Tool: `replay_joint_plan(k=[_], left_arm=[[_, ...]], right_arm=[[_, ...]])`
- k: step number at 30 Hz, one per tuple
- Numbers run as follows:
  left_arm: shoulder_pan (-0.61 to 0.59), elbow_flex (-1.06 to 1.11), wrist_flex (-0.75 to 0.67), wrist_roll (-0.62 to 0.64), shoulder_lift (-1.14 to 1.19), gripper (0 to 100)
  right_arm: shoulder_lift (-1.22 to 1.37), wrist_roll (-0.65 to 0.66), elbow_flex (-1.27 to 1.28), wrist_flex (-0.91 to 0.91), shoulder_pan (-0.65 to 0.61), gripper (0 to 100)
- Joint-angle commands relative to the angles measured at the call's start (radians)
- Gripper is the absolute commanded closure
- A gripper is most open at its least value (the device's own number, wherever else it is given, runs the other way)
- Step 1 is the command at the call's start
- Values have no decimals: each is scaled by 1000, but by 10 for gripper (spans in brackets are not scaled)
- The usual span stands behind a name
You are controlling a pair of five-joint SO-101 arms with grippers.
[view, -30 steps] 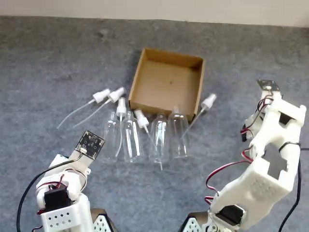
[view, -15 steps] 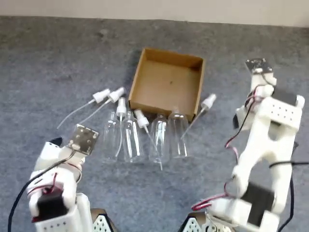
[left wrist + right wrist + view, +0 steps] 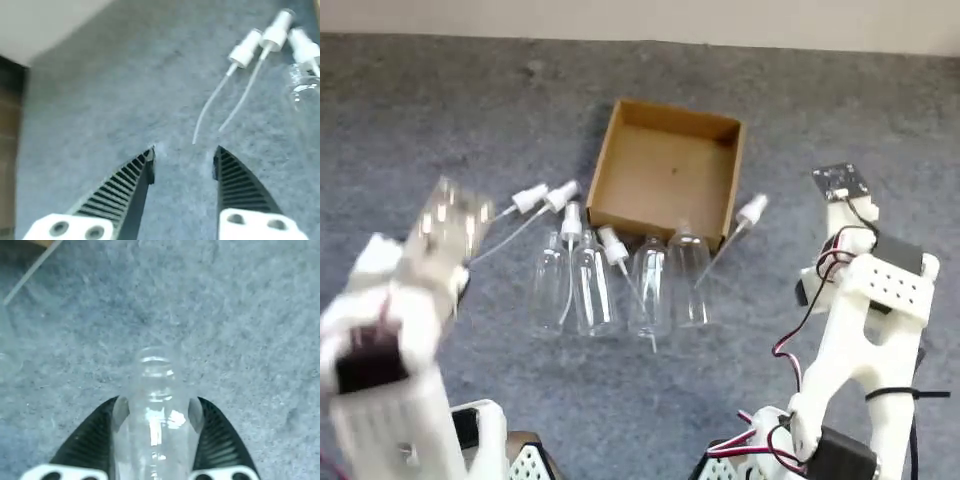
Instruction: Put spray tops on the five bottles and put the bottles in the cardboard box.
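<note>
High view and both wrists: my left claw (image 3: 184, 152) is open, my right claw (image 3: 156, 410) grips a clear bottle (image 3: 155, 372).
High view: I see the box (image 3: 603, 170) ahead of both arms. Four bottles (image 3: 648, 290) lie side by side just before its near wall, between my left arm (image 3: 395, 330) and right arm (image 3: 865, 300), and loose tops (image 3: 530, 198) lie among and beside them. Left wrist view: the left claw hangs over the grey mat (image 3: 100, 100) with its fingers spread. Two tops lie ahead of it, their thin tubes ending just beyond the fingertips, and a bottle neck shows farther ahead to one side. Right wrist view: the right claw's fingers press on both sides of the clear bottle's body, and its open neck sticks out past the fingertips over the mat.
</note>
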Motion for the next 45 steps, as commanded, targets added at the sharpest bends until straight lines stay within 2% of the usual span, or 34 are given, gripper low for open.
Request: replay_joint_plan(k=[1,4,8,12,16,23,27,31,36,42,45], left_arm=[[65,-260,-37,83,458,907],[94,-479,-37,164,745,909],[147,-739,-35,169,1053,905],[216,-981,2,123,1267,903],[285,-1188,66,115,1471,851],[289,-1524,140,112,1774,860],[259,-1655,192,112,1890,860],[228,-1768,304,78,1940,860],[194,-1804,347,60,2008,861],[162,-1813,353,58,2048,978],[145,-1873,382,84,2018,997]], right_arm=[[-45,9,-10,-16,10,994],[-45,9,-10,-16,10,994],[-45,12,-8,-16,10,994],[-45,14,-8,-16,8,993],[-45,14,-7,-16,8,992],[-47,14,-7,-10,8,992],[-47,14,-7,-8,8,992],[-47,14,-7,-8,8,992],[-47,14,-5,-8,-1,992],[-56,14,-5,-7,-54,992],[-58,11,-12,33,-74,993]])
